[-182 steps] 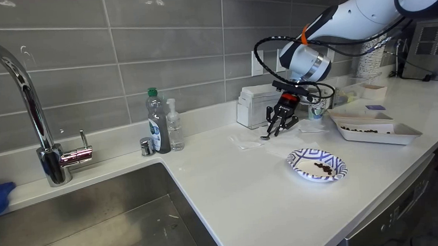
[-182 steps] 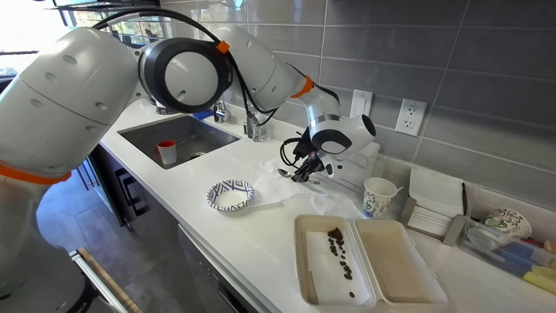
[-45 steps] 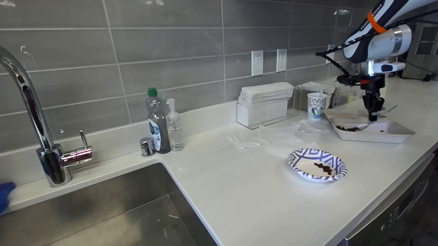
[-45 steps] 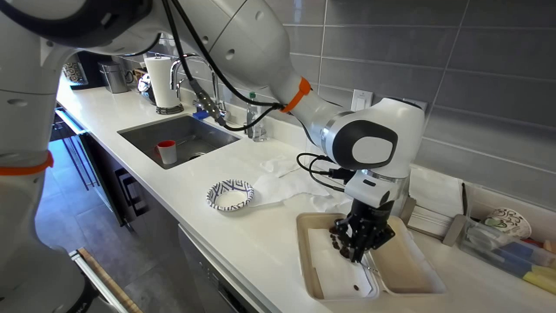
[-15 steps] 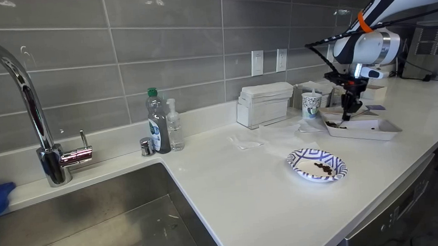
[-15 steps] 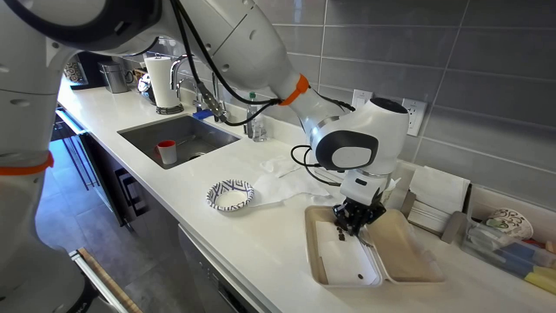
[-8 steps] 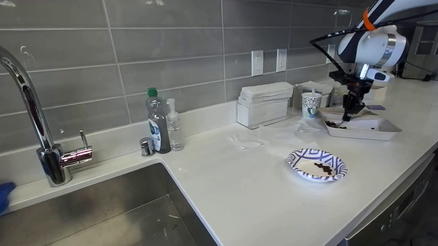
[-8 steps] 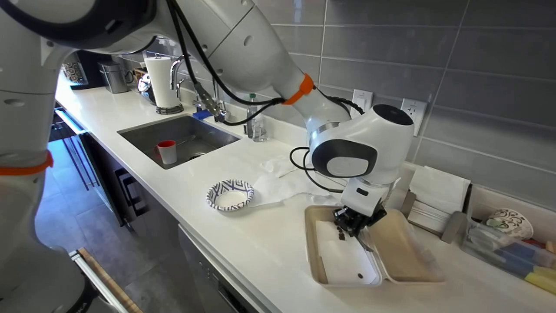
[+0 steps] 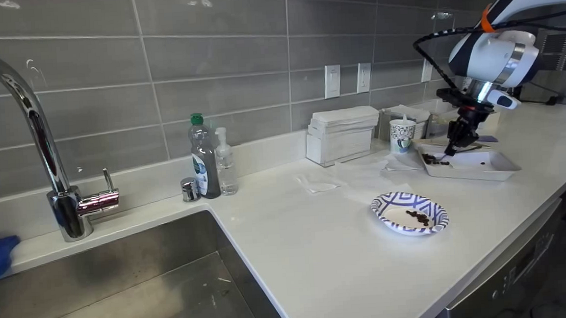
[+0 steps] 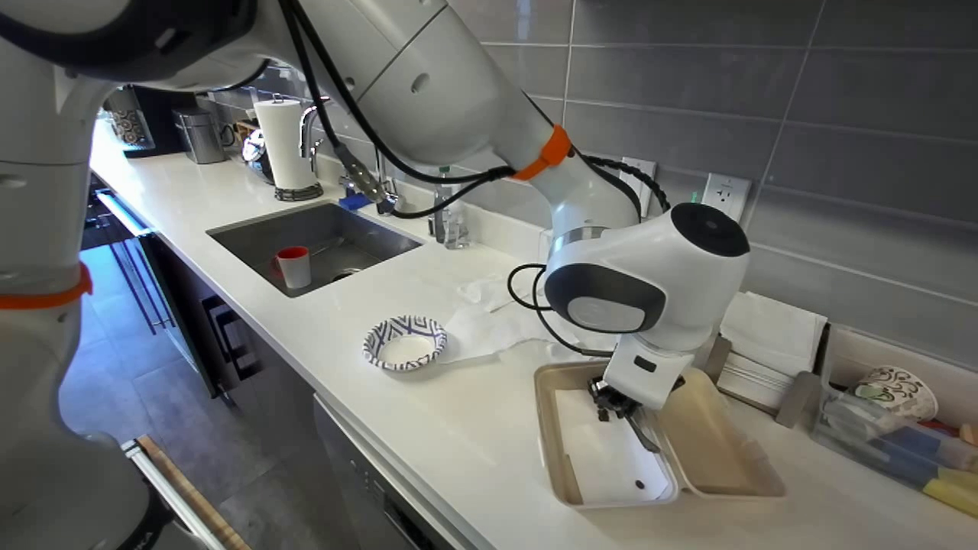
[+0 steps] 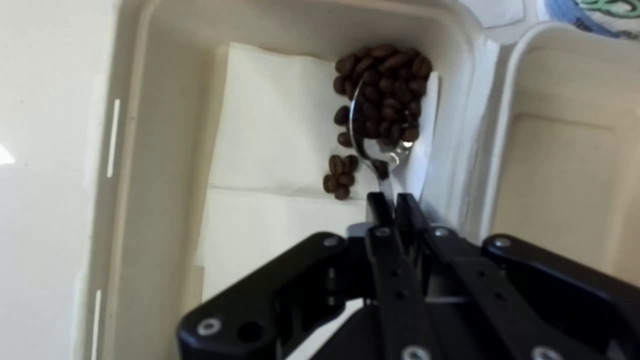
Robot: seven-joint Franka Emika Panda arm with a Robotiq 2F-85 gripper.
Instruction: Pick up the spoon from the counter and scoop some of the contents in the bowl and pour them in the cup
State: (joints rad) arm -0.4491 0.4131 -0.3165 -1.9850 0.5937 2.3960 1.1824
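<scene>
My gripper (image 11: 394, 206) is shut on the handle of the metal spoon (image 11: 367, 150). The spoon's head lies among brown beans (image 11: 385, 85) in a corner of the white box (image 11: 125, 200); several beans sit in or over it. In the exterior views the gripper (image 9: 451, 151) (image 10: 609, 396) is low in the box, tilted, with the spoon handle (image 10: 640, 434) sticking out behind. The white patterned cup (image 9: 402, 137) stands by the box's back corner; the arm hides it in an exterior view. The blue-patterned bowl (image 9: 383, 206) (image 10: 406, 342) holds several beans on the counter.
The box's open lid (image 10: 714, 451) lies beside it. White napkins (image 9: 362, 174), a stack of white boxes (image 9: 343, 135) and a napkin holder (image 10: 756, 367) stand near the wall. A clear bin (image 10: 863, 447) holds another cup. The sink (image 9: 173, 293) is further along the counter.
Earlier my gripper held the spoon over the napkins; it has moved into the box, which has shifted toward the cup. In the last second the hand tilts more, with the spoon head among the beans.
</scene>
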